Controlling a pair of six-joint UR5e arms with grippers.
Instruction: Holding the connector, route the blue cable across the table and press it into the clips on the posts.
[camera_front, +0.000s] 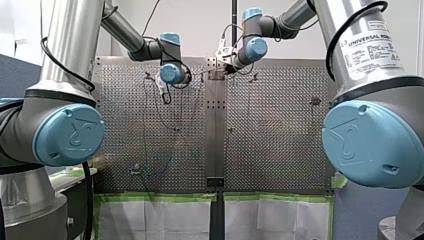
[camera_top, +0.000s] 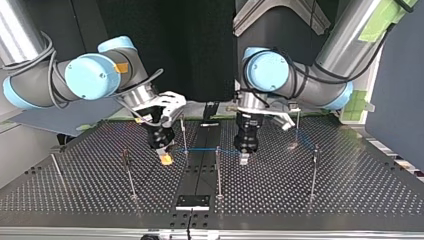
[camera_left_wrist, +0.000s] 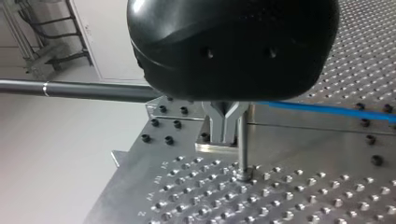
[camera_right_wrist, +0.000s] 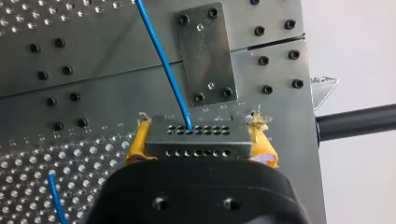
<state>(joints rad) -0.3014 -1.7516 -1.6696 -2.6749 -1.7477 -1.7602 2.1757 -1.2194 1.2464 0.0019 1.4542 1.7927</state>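
Note:
In the right wrist view my right gripper (camera_right_wrist: 198, 137) has its yellow pads (camera_right_wrist: 139, 142) shut on a grey connector (camera_right_wrist: 198, 145) with rows of holes. The blue cable (camera_right_wrist: 161, 56) leaves the connector's face and runs ahead over the table. In the top view my right gripper (camera_top: 165, 158) hangs at the left of the centre, and the blue cable (camera_top: 205, 150) stretches from it past a post (camera_top: 184, 134) toward my left gripper (camera_top: 244, 159). My left gripper (camera_left_wrist: 225, 137) has its metal fingers together just above the table, beside a thin post (camera_left_wrist: 243, 144). The blue cable (camera_left_wrist: 327, 110) passes behind its body; whether it is pinched is hidden.
Several thin posts stand on the perforated table (camera_top: 350, 200), among them post (camera_top: 218, 172), post (camera_top: 129, 175) and post (camera_top: 313, 172). A small metal plate (camera_top: 192, 201) sits at the front of the centre strip. A dark bar (camera_left_wrist: 84, 89) runs off the table's edge.

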